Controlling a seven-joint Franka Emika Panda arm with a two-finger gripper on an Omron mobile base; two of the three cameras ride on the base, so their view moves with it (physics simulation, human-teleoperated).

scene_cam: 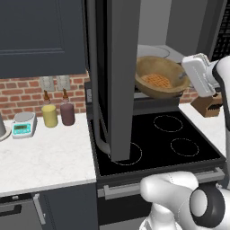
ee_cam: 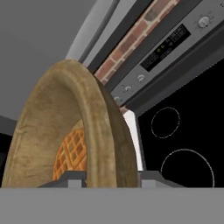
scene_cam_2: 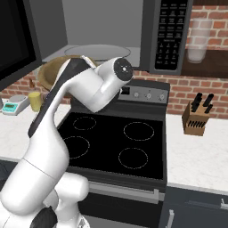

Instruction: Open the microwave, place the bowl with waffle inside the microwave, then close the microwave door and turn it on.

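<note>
In the left base view, the microwave door (scene_cam: pixel 117 76) stands swung wide so the cavity of the microwave (scene_cam: pixel 155 22) is reachable. One wooden bowl (scene_cam: pixel 158 77) with one waffle (scene_cam: pixel 156 81) hangs at the cavity's front edge, above the stove (scene_cam: pixel 157 139) with four burner rings.

In the right base view, the arm hides most of the bowl (scene_cam_2: pixel 50 73); one knife block (scene_cam_2: pixel 196 116) sits on the counter (scene_cam_2: pixel 196 156).

In the hand view, the end effector (ee_cam: pixel 109 178) pinches the bowl's (ee_cam: pixel 100 127) rim, a finger on each side, carrying it tilted.

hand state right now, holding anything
hand: shut on the rim of the bowl, waffle inside, held at the mouth of the microwave.
</note>
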